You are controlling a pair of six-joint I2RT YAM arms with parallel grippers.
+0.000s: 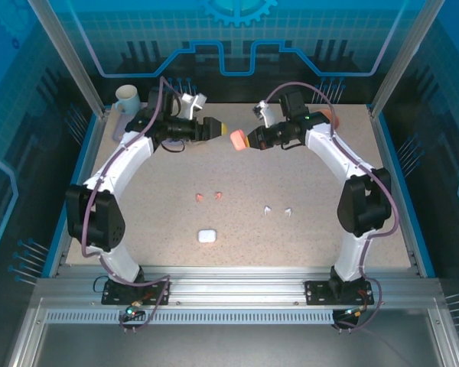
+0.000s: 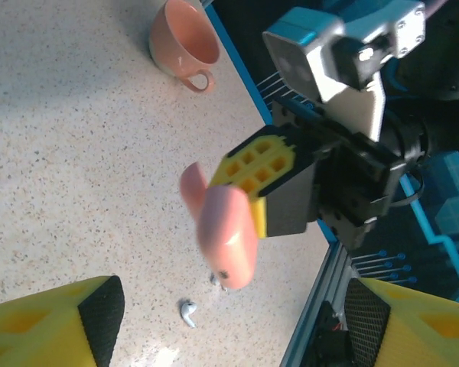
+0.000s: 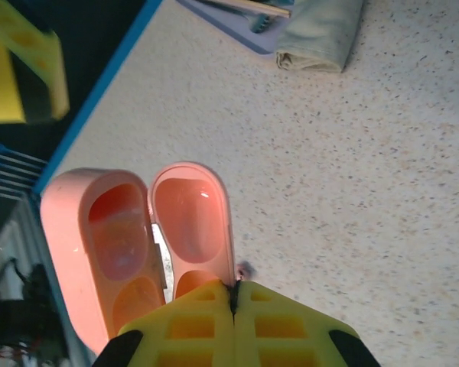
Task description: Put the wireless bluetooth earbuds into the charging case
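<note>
Up at twelve o'clock, above the far half of the table, my two arms meet nose to nose. The right gripper has its fingers pressed together on the rim of one half of the pink charging case. The case hangs in the air hinged wide, both halves showing bare wells. The left gripper sits just at nine o'clock of the case, apart from it. On its wrist view the yellow fingers stand spread wide with nothing between them.

No bud is seated yet. The two pink earbuds lie side by side near the middle of the table, with the two white earbuds at three o'clock of them. The white charging case, closed as far as I can tell, lies at six o'clock of the pink pair.

I read this as the case-opening step done: the lid is up and the left gripper is free. Next I'd send the left gripper to the case to close on it as the right gripper lets go. Seating a bud after that calls for a fine pinch on a tiny rounded piece lying flat, then turning it to match its well. I can't tell from here which well takes which bud. The left arm must then keep the wells steady and facing up, since a grip on a thin rim could let the case swing.
</note>
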